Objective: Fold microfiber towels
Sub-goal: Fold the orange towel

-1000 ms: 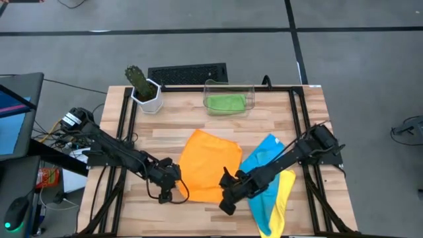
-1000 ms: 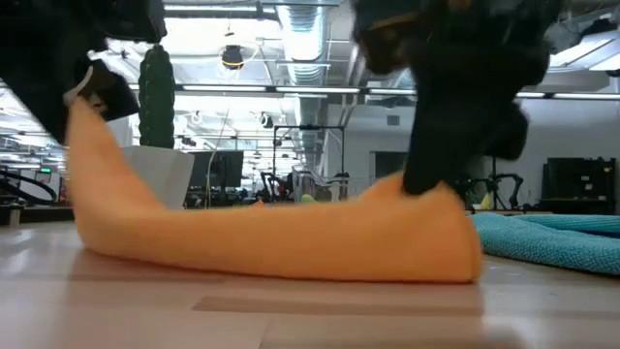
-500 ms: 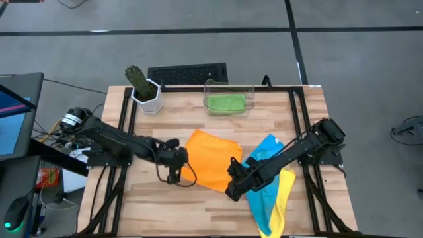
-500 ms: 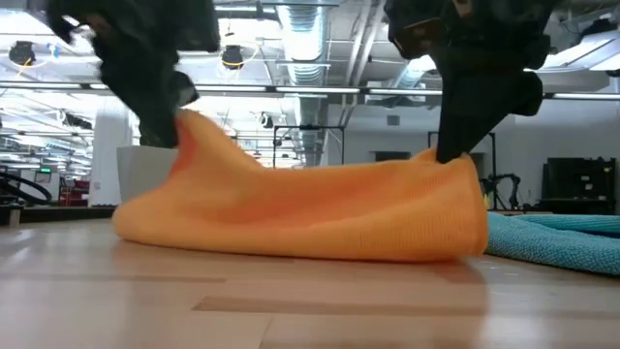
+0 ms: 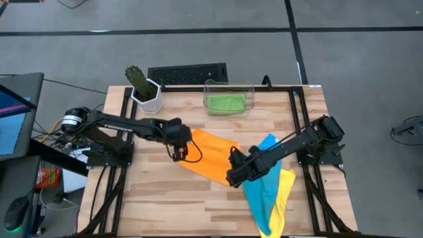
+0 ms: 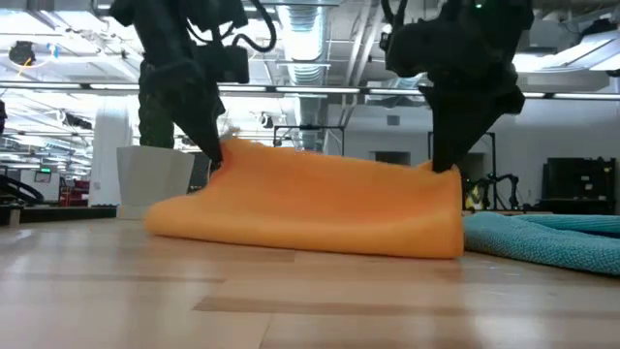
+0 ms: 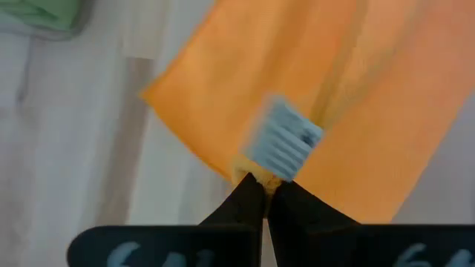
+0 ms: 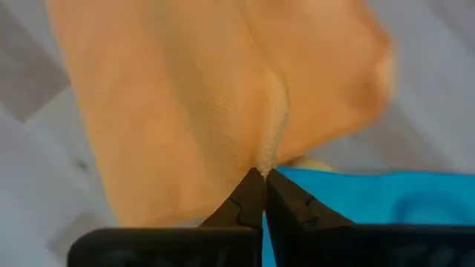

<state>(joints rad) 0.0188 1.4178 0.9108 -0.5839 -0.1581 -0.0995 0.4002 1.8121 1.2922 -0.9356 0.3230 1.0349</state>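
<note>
Mid-table, my left gripper (image 5: 177, 151) and right gripper (image 5: 232, 177) each stay clamped on a corner of the orange towel (image 5: 213, 159).

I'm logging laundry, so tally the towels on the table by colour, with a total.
Orange towel: 1
Blue towel: 1
Yellow towel: 1
Green towel, in the clear bin: 1
Total: 4
</note>
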